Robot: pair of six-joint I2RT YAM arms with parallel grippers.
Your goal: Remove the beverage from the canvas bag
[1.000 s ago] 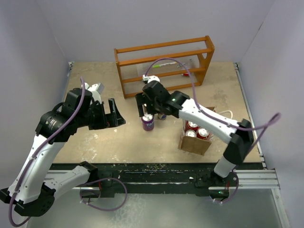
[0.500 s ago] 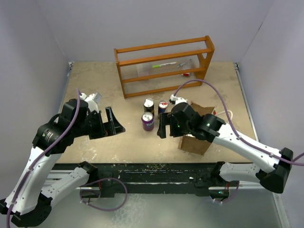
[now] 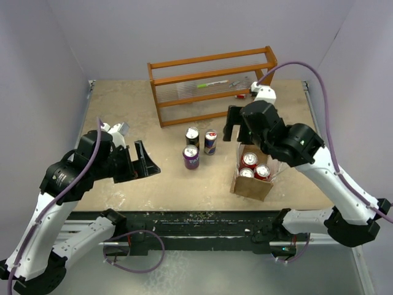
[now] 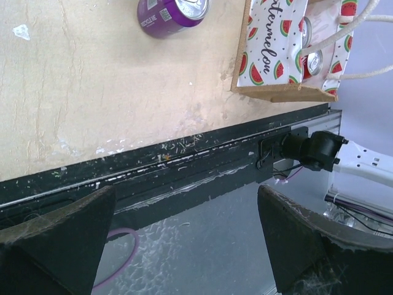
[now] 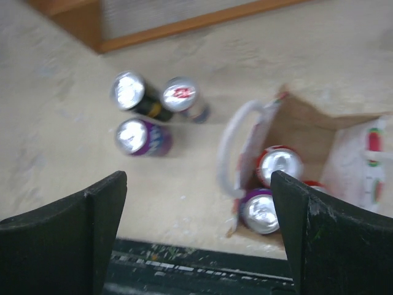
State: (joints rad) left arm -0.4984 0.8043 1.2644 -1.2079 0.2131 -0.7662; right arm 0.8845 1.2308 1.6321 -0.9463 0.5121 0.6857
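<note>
The canvas bag [image 3: 252, 184] stands open at the front right of the table with white loop handles [image 5: 230, 150]. Red-topped cans [image 3: 249, 161] and a purple one [image 5: 261, 212] stand inside it. Three beverage cans stand out on the table to its left: black [image 3: 192, 135], blue-red [image 3: 210, 142] and purple [image 3: 191, 157]. My right gripper [image 3: 238, 130] hovers open and empty above the bag's far left corner, and its wrist view looks down past the fingers [image 5: 98, 227] into the bag [image 5: 307, 120]. My left gripper [image 3: 146, 163] hangs open and empty, left of the cans.
An orange wooden rack [image 3: 212, 83] stands at the back with a green pen [image 3: 212, 83] on its shelf. The table's dark front rail [image 4: 184, 166] runs below the bag [image 4: 270, 58], and the purple can [image 4: 174, 9] stands left of the bag. White walls close in on three sides.
My right gripper left the purple can standing beside the other two, drew back, then swung right and up to above the bag. The left arm barely moved.
</note>
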